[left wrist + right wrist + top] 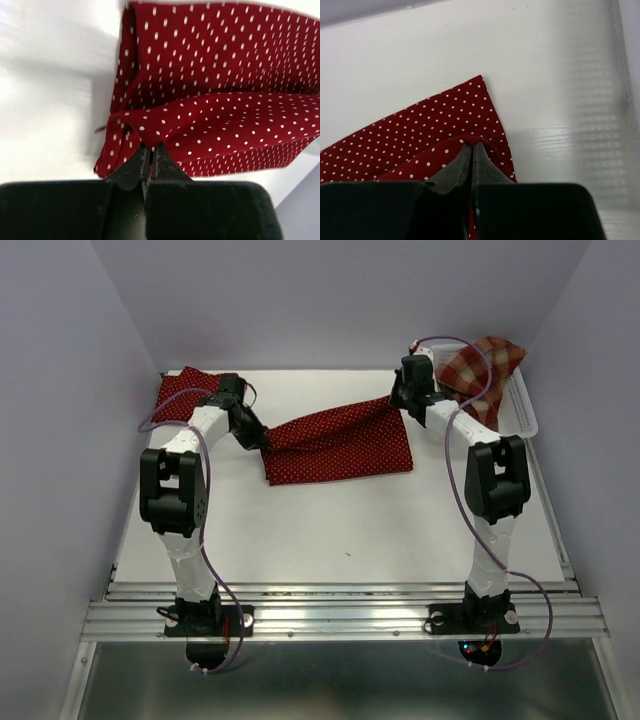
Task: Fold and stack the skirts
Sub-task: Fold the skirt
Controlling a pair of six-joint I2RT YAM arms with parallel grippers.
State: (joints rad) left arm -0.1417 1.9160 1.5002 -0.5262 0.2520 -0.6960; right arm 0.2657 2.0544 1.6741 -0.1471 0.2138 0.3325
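Observation:
A dark red polka-dot skirt (340, 445) lies mid-table, its upper layer lifted between both arms. My left gripper (262, 440) is shut on its left edge, as the left wrist view (150, 146) shows with cloth (215, 75) spread ahead. My right gripper (398, 398) is shut on its right corner, as the right wrist view (472, 142) shows above the lower layer (420, 125). A second polka-dot skirt (185, 392) lies folded at the far left. The plaid skirt (485, 370) sits bunched in the basket at the far right.
A white mesh basket (525, 410) stands at the table's far right corner behind the right arm. The white table (350, 530) ends at a metal rail (340, 605) near the arm bases. Grey walls close in on the left, back and right.

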